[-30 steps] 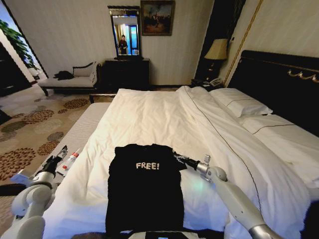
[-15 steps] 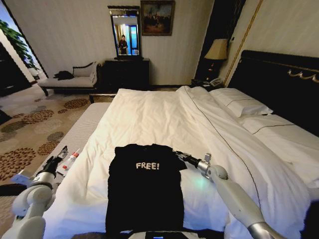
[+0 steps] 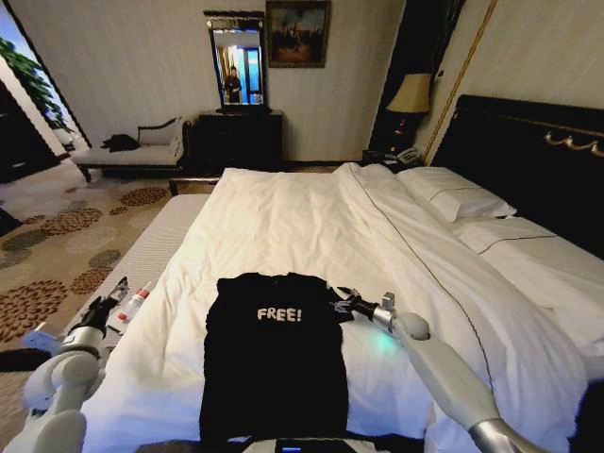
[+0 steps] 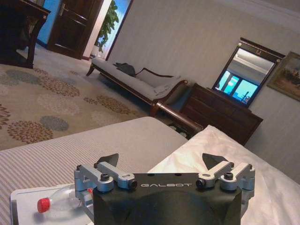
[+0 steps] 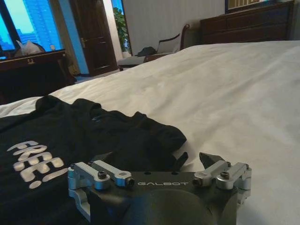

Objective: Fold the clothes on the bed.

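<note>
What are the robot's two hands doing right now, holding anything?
Left end effector: open, holding nothing, off the bed's left side.
Right end effector: open, holding nothing, at the sleeve of the black T-shirt.

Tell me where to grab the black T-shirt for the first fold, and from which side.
Probably the bunched sleeve of the T-shirt, from the robot's right: it lies raised off the duvet, giving an edge to pinch. The right gripper is open beside it.

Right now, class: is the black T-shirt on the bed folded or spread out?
Partly folded: the T-shirt lies lettering up on the bed, one sleeve tucked in, the body still full length. The open right gripper is at its edge.
</note>
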### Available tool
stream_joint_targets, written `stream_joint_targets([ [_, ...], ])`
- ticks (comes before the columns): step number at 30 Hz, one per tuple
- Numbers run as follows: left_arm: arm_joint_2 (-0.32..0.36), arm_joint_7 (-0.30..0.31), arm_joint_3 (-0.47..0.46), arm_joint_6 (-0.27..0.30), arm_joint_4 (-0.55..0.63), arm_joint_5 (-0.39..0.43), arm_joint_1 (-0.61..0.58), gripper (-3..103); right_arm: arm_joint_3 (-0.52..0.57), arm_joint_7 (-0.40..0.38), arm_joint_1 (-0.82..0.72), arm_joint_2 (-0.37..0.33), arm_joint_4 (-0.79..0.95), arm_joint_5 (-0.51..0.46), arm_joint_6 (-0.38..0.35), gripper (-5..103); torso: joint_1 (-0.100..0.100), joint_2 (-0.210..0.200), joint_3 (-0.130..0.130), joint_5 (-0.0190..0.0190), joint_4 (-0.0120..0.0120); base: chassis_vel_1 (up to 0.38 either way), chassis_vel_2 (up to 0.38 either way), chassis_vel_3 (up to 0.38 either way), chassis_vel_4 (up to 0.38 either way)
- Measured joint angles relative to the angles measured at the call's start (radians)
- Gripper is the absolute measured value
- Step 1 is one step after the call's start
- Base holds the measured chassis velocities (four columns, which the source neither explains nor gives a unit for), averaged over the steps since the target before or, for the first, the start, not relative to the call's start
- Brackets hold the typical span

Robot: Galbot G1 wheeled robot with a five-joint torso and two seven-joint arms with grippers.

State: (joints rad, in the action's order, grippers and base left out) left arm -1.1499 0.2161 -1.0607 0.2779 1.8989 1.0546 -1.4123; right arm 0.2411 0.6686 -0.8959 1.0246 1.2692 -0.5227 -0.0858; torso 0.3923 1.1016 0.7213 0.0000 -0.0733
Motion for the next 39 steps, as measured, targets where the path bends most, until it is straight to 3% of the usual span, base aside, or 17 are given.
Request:
stream_joint_targets([
  [4, 0.000, 0.000, -0.001, 0.000, 0.000, 0.000, 0.000, 100, -0.005, -0.007, 0.005, 0.001, -0.008, -0.013, -0.019, 99, 0.000, 0.000, 0.000, 0.0000, 0.0000, 0.000, 0.000, 0.000, 0.000],
  [11, -0.002, 0.001, -0.003, 0.000, 0.000, 0.000, -0.003, 100, -0.012, 0.001, 0.009, 0.008, -0.026, -0.029, -0.040, 66, 0.000, 0.000, 0.000, 0.0000, -0.0001, 0.000, 0.000, 0.000, 0.000],
  [13, -0.002, 0.001, -0.004, -0.001, 0.001, 0.000, -0.003, 100, -0.012, 0.004, 0.009, 0.009, -0.027, -0.033, -0.041, 66, 0.000, 0.000, 0.000, 0.0000, 0.0000, 0.000, 0.000, 0.000, 0.000],
  [15, -0.003, 0.001, -0.005, -0.001, 0.003, -0.001, -0.006, 100, -0.013, 0.005, 0.011, 0.009, -0.030, -0.048, -0.046, 50, 0.000, 0.000, 0.000, 0.0000, 0.0000, 0.000, 0.000, 0.000, 0.000],
  [23, -0.001, 0.001, -0.009, -0.001, 0.008, -0.001, -0.009, 100, -0.011, 0.003, 0.009, 0.005, -0.024, -0.117, -0.070, 28, 0.000, 0.000, 0.000, 0.0000, 0.0000, 0.000, 0.000, 0.000, 0.000],
  [29, 0.002, 0.003, -0.010, -0.001, 0.013, 0.001, -0.010, 100, 0.006, 0.001, -0.012, -0.001, -0.001, -0.120, -0.069, 3, 0.000, 0.000, 0.000, 0.0001, 0.0000, 0.000, 0.000, 0.000, 0.000],
  [39, 0.003, 0.003, -0.010, -0.001, 0.015, 0.002, -0.012, 100, 0.077, -0.060, -0.073, -0.003, 0.097, -0.125, -0.054, 0, 0.000, 0.000, 0.000, 0.0000, 0.0000, 0.000, 0.000, 0.000, 0.000],
])
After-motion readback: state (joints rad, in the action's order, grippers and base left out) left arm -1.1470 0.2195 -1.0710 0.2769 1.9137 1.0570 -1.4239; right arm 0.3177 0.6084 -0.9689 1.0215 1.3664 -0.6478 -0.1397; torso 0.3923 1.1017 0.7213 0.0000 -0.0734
